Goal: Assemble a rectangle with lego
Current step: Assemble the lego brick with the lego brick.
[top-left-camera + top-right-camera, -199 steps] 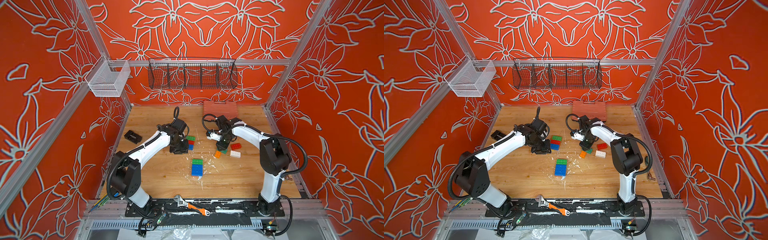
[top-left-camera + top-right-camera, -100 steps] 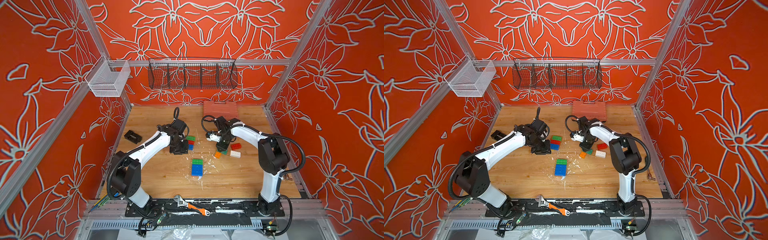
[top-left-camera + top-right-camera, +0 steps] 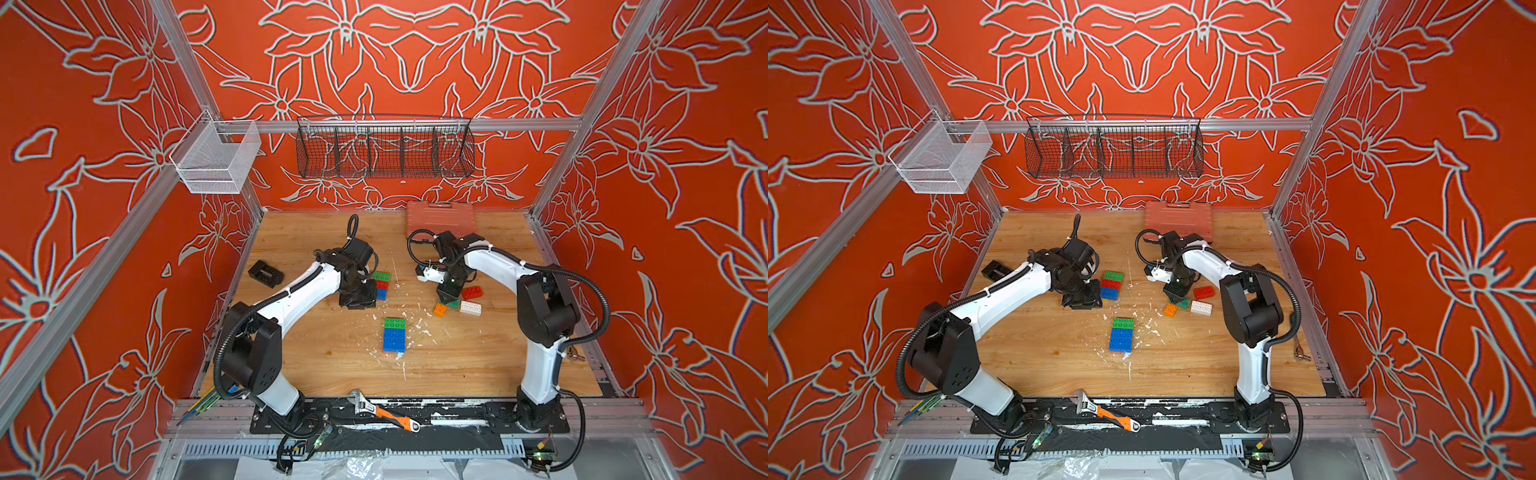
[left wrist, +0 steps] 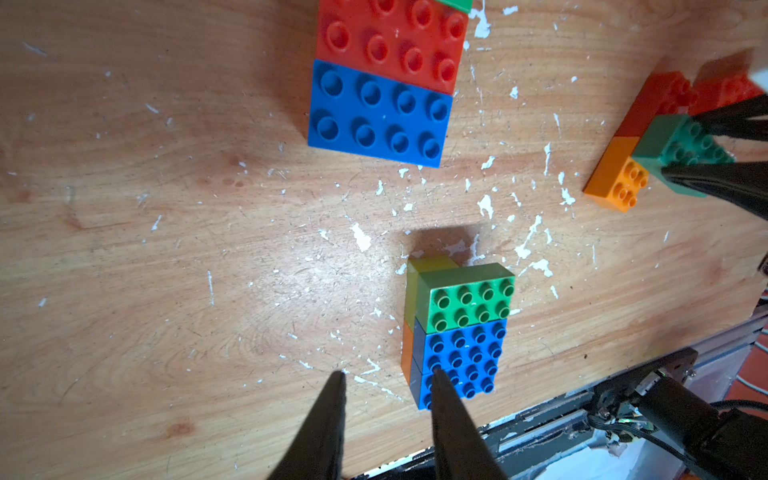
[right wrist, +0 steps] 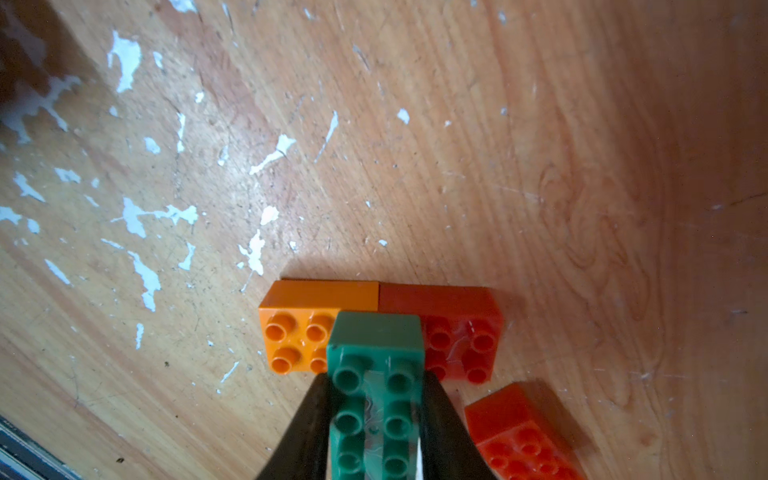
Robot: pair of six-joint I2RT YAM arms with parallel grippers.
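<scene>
The right gripper (image 5: 376,379) pinches a dark green brick (image 5: 376,345) across its narrow width, one finger pressed on each long side. Taking the green-and-blue block (image 3: 394,334) in the middle of the table (image 3: 316,365) as the marker, this grip sits beyond the block and over toward the right arm's side, near it but apart.

What matters for the coming move is how the brick crosses what lies under it. An orange brick (image 5: 291,340) and a red brick (image 5: 461,345) lie end to end, touching, in one line. The dark green brick's long axis runs along the fingers and square across that line, with its far end over the seam between the two. It looks meant to tie them together; whether it is already pressed home or only resting on the studs cannot be told.

A second red brick (image 5: 523,436) and a white brick (image 3: 470,308) lie loose just beside this group.

The left gripper (image 4: 388,374) has its fingers spread with nothing between them. It hangs beyond the block on the left arm's side, next to a flat row of green, red and blue bricks (image 3: 381,284). The right arm is plainly the nearer one for the pressing
</scene>
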